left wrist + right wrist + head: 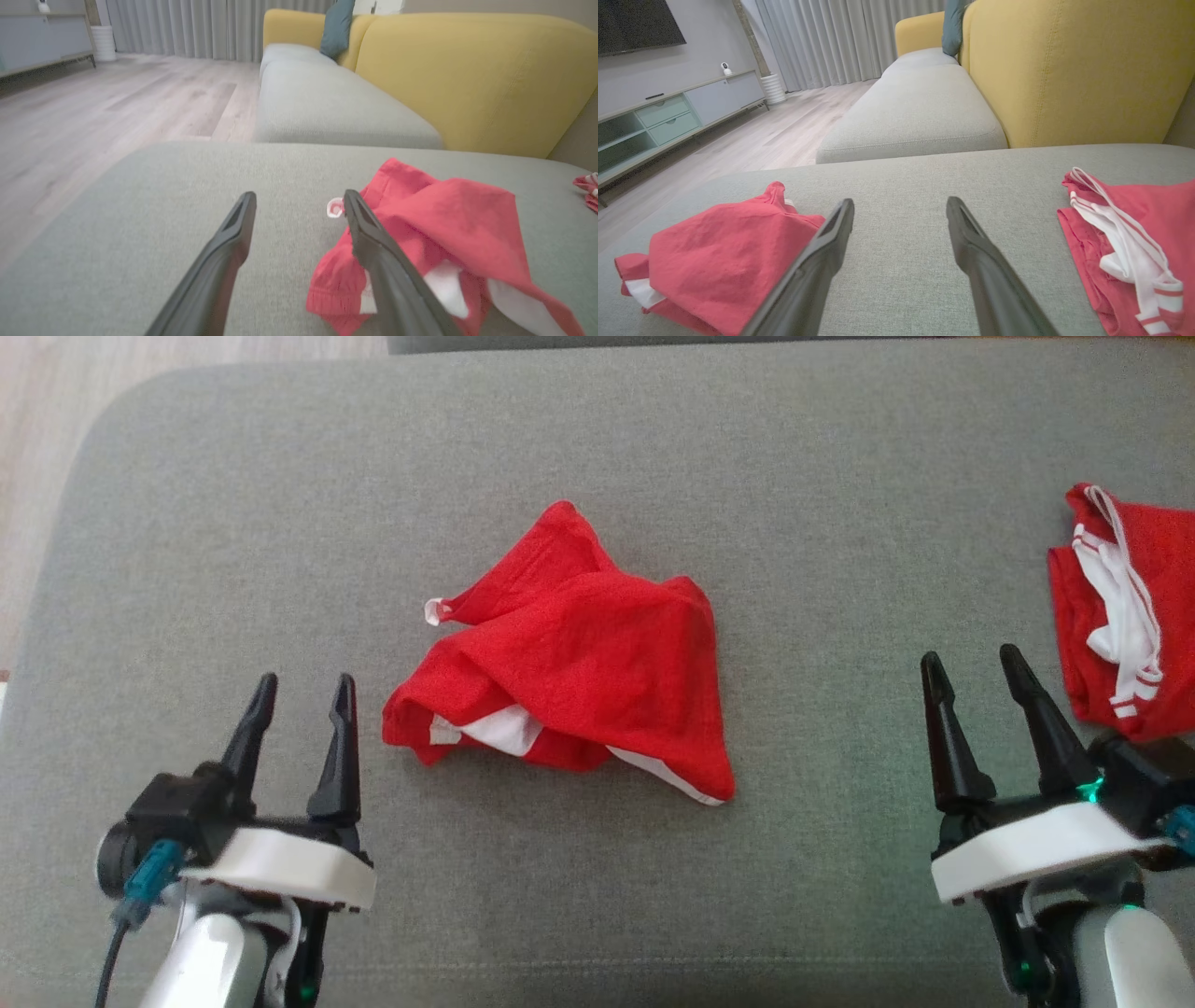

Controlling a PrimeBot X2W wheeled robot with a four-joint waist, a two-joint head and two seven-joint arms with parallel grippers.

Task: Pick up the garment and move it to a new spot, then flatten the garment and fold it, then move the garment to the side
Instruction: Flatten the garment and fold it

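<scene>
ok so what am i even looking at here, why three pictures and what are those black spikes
It is a two-armed robot at a grey sofa cushion. The head view looks down from its head; the other two come from cameras on each wrist, looking along that arm's own fingers. The black spikes are those fingers: the left gripper and right gripper, both open and holding nothing. Between them lies a crumpled red garment with white trim. A second red garment with white stripes lies beside the right gripper. Behind is a yellow sofa back.

We see soft, even indoor light with only faint shadows under the crumpled red fabric garment (569,653). Wrist views bend at their edges; nearby dark tapered fingers (219,261) blur slightly.
</scene>
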